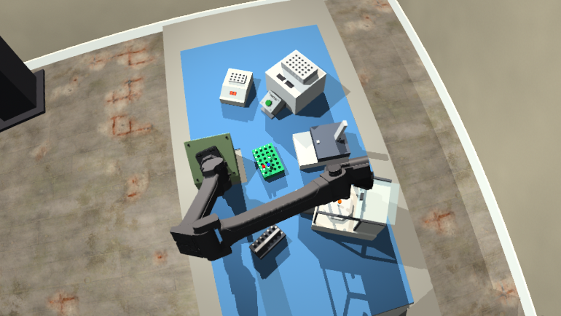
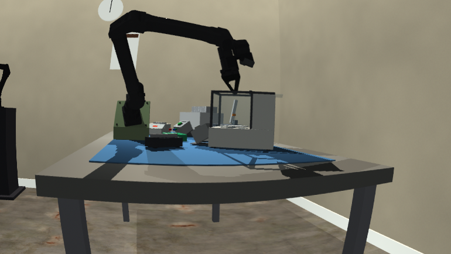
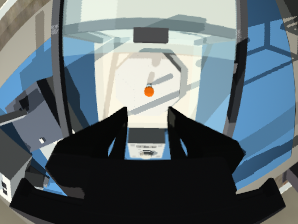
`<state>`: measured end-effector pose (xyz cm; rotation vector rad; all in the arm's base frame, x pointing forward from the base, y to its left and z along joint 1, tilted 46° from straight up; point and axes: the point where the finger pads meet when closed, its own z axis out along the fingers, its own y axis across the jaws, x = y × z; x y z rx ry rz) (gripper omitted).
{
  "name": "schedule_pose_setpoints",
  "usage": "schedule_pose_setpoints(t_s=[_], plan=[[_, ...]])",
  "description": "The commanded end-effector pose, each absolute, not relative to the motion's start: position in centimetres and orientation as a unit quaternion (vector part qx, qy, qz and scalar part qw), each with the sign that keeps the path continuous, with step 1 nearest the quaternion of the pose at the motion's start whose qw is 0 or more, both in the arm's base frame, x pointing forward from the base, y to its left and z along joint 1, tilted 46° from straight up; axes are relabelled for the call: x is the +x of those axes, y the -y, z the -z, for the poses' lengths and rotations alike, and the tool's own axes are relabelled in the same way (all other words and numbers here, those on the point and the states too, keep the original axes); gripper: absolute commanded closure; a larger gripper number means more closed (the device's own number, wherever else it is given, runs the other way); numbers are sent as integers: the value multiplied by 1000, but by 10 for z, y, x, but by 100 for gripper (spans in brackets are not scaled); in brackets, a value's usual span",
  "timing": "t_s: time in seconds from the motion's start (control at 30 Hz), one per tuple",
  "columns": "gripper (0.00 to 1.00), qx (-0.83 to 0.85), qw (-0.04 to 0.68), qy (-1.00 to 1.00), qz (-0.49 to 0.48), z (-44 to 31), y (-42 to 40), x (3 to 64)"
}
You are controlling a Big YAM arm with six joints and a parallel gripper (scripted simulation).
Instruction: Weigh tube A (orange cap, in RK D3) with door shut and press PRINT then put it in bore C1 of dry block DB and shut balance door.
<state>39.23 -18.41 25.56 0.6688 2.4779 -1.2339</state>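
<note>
Tube A, with its orange cap (image 1: 339,202) (image 2: 233,115) (image 3: 149,91), stands on the pan (image 3: 125,75) inside the balance (image 1: 345,233) (image 2: 239,137), near the pan's middle. My gripper (image 2: 235,91) (image 3: 147,112) is partly open with nothing between its fingers. Its tips are above the cap, near the top of the glass box. In the top view the arm hides the fingers. The door pane (image 1: 387,199) is slid back and the box is open on top. The PRINT key and the lamp cannot be made out. The dry block (image 1: 235,87) shows dark, empty-looking bores.
The green tube rack (image 1: 268,159) holds tubes with red and blue caps. The spectrophotometer (image 1: 331,143) stands close beside the balance, its light lever raised. The mixer (image 1: 302,92) is further left. The black magnet block (image 1: 267,241) lies just in front of the forearm, nearer its elbow end.
</note>
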Motion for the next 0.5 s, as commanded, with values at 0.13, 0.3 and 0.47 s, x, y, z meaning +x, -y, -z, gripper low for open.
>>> schedule_pose_setpoints(t_s=[0.13,0.3,0.47], plan=[[64,244,170,-855,425,-283,172,410],[64,242,171,-856,424,-286,166,412],[64,242,171,-856,424,-292,160,413]])
